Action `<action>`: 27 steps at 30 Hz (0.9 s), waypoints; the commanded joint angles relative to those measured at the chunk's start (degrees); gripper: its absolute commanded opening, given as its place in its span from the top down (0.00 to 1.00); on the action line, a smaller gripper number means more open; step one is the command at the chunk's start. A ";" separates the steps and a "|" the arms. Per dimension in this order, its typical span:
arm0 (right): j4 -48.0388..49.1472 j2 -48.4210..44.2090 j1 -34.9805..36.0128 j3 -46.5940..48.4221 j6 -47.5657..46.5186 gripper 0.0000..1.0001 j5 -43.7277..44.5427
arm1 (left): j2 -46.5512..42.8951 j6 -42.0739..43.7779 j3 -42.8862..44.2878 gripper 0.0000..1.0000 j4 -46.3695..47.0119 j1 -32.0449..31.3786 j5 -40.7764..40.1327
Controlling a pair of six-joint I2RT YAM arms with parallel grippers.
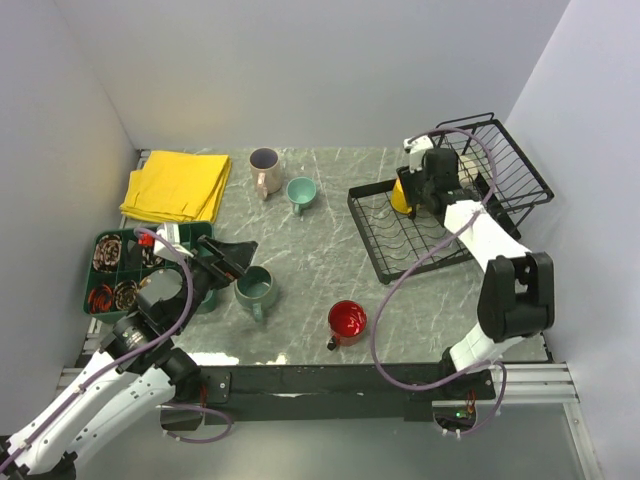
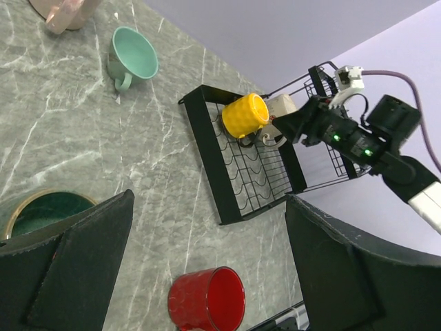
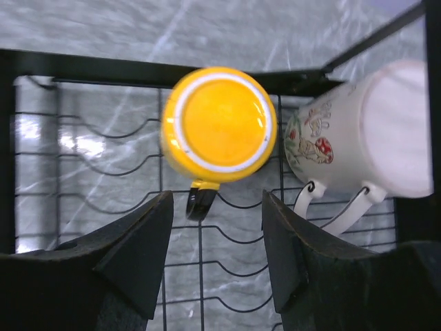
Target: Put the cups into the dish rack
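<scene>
six handled mugs: one pale pink mug [image 1: 264, 170], one small teal mug [image 1: 300, 192], one yellow mug [image 1: 402, 195], one cream mug with painted mushrooms [image 3: 344, 138], one grey-green mug [image 1: 256, 290], one shiny red mug [image 1: 347, 320]. one black wire dish rack [image 1: 367, 236]. one folded yellow cloth [image 1: 178, 185]. one green compartment tray [image 1: 118, 235].

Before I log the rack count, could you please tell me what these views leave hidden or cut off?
Top view: the right gripper covers most of the yellow mug; the cream patterned mug cannot be picked out; the left arm hides part of the green tray.
Left wrist view: the top edge cuts off the pink mug; a left finger hides part of the grey-green mug.
</scene>
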 commanded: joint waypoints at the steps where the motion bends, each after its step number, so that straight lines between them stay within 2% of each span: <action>1: -8.03 -2.97 1.46 1.62 -6.97 0.40 -9.82 | -0.56 -0.19 0.17 0.04 0.92 -0.18 -0.29; 4: -10.33 -1.23 2.08 3.64 -8.39 0.45 -14.41 | -0.65 -0.36 0.26 0.04 0.92 -0.18 -0.20; 5: -10.60 -0.26 2.16 4.52 -8.30 0.54 -14.68 | -0.73 -0.36 0.35 0.04 0.75 -0.18 -0.20; 7: -12.44 2.98 2.43 7.84 -7.86 0.67 -14.94 | -0.91 -0.36 0.52 0.04 0.48 -0.18 -0.29; 10: -14.11 7.38 3.13 11.89 -6.89 0.74 -13.54 | -1.17 -0.36 0.52 0.04 -0.05 -0.18 -0.38; 15: -14.47 13.54 4.62 16.65 -4.70 0.76 -7.40 | -1.35 -0.71 0.17 0.04 -0.40 -0.18 -0.29; 18: -15.17 17.59 5.24 19.64 -3.11 0.75 -0.37 | -1.70 -0.89 0.08 0.04 -0.66 -0.18 -0.46; 27: -11.22 23.66 6.03 21.75 -4.43 0.71 16.25 | -2.58 -1.07 -0.62 0.04 -1.19 -0.18 -0.55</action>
